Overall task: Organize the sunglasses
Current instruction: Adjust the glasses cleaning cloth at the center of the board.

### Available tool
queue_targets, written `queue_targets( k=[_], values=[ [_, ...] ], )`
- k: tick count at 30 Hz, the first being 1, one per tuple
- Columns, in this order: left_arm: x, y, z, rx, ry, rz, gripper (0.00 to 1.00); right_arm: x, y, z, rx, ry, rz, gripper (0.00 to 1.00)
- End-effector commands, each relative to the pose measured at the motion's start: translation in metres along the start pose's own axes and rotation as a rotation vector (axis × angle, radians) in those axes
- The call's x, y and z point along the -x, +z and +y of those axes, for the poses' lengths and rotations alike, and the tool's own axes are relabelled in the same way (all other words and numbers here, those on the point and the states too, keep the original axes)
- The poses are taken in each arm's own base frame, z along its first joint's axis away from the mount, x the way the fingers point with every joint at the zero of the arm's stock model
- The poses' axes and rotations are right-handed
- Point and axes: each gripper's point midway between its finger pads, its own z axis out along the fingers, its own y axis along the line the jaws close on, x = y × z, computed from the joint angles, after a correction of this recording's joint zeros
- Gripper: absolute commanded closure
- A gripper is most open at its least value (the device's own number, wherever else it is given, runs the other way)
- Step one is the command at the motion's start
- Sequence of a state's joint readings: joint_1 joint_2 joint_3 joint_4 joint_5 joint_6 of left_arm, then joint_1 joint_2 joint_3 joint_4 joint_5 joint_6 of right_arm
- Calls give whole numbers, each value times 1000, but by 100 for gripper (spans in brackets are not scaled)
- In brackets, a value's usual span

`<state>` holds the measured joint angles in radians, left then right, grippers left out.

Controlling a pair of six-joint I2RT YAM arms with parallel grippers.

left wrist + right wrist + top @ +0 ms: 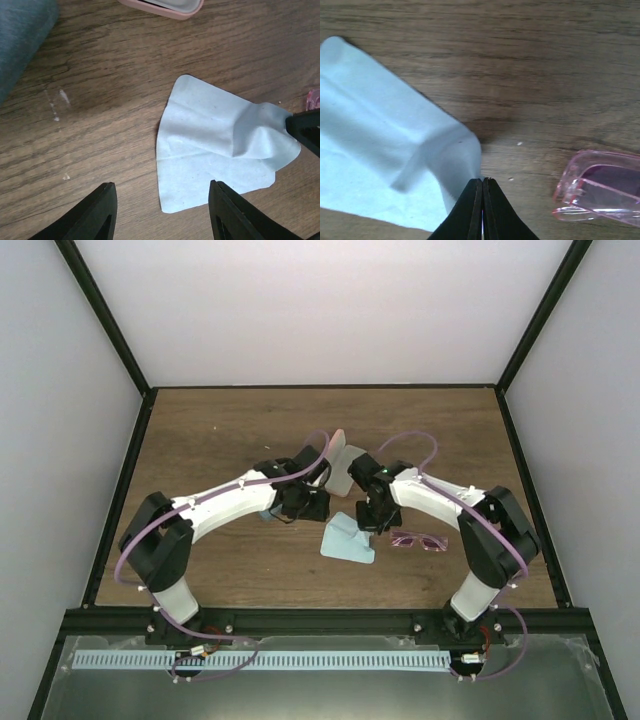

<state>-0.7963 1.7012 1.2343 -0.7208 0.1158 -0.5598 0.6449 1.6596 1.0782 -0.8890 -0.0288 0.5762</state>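
The pinkish-purple sunglasses (600,192) lie on the desk (530,60) in the lower right of the right wrist view, touching nothing. Just beside them, at bottom centre, the right hand (482,179) is closed, pinching a raised fold of a pale blue cloth (385,150) that spreads across the left of that frame. The cloth and this hand sit between the sunglasses and the left hand (161,184), which hovers over the cloth's near edge with its fingers spread, holding nothing. In the left wrist view a pink case (165,6) shows at the top edge and a blue-grey case (20,40) in the upper left corner.
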Motion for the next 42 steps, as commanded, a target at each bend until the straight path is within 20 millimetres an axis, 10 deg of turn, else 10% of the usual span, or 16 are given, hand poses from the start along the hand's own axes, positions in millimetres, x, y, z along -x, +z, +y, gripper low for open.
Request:
queue_targets(
  k=[1,16,25,35,42],
  values=[
    [-2,5,-16,-73,41,22,47,16,-1,-11,-32,18,-62,99],
    [-76,26,-46,-245,155,263,52,78,8,-18,-57,31,-111,99],
    [-7,25,11,139,-44,-37,52,81,12,-13,-38,27,-110,99],
    [46,45,4,168,-30,-87,68,73,15,-14,-26,26,-96,99],
    [43,66,3,133,-40,-22,70,73,16,-13,-23,13,-93,99]
  ],
)
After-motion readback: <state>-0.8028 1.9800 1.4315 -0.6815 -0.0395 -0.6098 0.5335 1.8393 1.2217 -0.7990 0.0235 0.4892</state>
